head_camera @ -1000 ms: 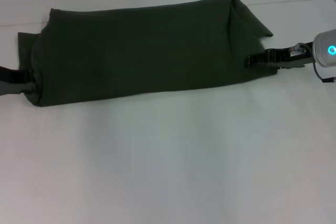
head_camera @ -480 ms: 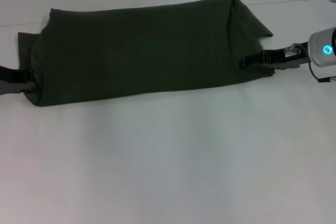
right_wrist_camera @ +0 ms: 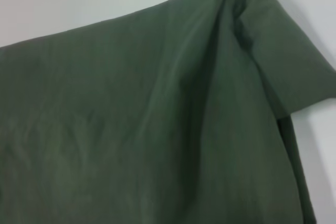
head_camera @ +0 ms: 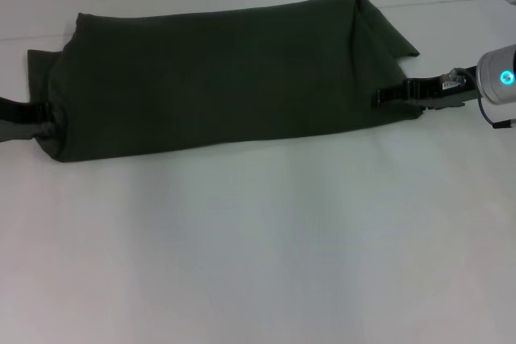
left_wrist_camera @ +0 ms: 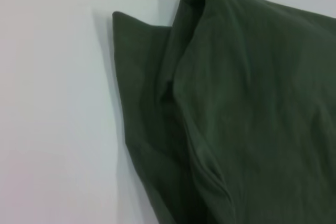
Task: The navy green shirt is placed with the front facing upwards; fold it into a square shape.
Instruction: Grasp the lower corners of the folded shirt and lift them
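The navy green shirt (head_camera: 218, 78) lies folded into a long band across the far half of the white table, plain side up, no lettering showing. My left gripper (head_camera: 50, 128) sits at the band's lower left corner, shut on the cloth. At the right end my right gripper (head_camera: 379, 96) is open at the near edge, just under a flap that sticks out to the right. The left wrist view shows the shirt (left_wrist_camera: 252, 103) with layered folds at that end. The right wrist view shows the shirt (right_wrist_camera: 131, 129) and the flap; neither shows fingers.
The white table (head_camera: 258, 263) stretches bare in front of the shirt. A seam line crosses the table behind the shirt's far edge. Part of the right arm's white housing with a blue light (head_camera: 504, 78) stands at the right border.
My right gripper nudged a little left and came back. My left gripper and the shirt's lower left corner hardly moved.
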`<action>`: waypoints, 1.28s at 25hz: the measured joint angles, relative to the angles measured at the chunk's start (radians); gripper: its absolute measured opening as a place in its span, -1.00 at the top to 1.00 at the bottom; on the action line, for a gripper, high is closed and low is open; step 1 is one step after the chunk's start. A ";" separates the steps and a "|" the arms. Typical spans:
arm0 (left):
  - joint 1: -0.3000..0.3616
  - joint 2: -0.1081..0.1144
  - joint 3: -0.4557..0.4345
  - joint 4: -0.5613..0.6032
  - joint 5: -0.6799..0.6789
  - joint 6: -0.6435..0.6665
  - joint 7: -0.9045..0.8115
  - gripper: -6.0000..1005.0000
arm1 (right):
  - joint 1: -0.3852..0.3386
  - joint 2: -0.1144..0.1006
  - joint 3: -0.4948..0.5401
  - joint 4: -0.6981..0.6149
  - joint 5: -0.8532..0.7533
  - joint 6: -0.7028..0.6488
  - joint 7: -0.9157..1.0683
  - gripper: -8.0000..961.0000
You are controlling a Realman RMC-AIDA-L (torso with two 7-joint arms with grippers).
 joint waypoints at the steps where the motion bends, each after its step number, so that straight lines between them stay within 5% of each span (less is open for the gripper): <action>1: 0.000 -0.001 0.000 0.002 0.001 0.001 -0.001 0.99 | -0.002 -0.002 0.001 -0.002 0.001 -0.004 0.004 -0.87; 4: 0.000 -0.001 0.000 0.004 0.002 0.003 -0.001 0.99 | -0.005 -0.009 0.007 -0.012 0.003 -0.027 0.006 -0.87; 18: 0.000 -0.003 0.000 0.006 0.003 0.002 0.000 0.99 | -0.003 -0.020 -0.004 -0.005 -0.029 -0.039 0.016 0.05; 28: 0.000 0.002 0.000 0.011 0.005 0.033 0.008 0.99 | 0.000 -0.025 -0.004 -0.015 -0.057 -0.075 0.036 0.95; 32: -0.001 0.012 0.000 0.018 0.003 0.090 0.030 0.99 | -0.002 -0.034 -0.004 -0.016 -0.064 -0.109 0.039 0.96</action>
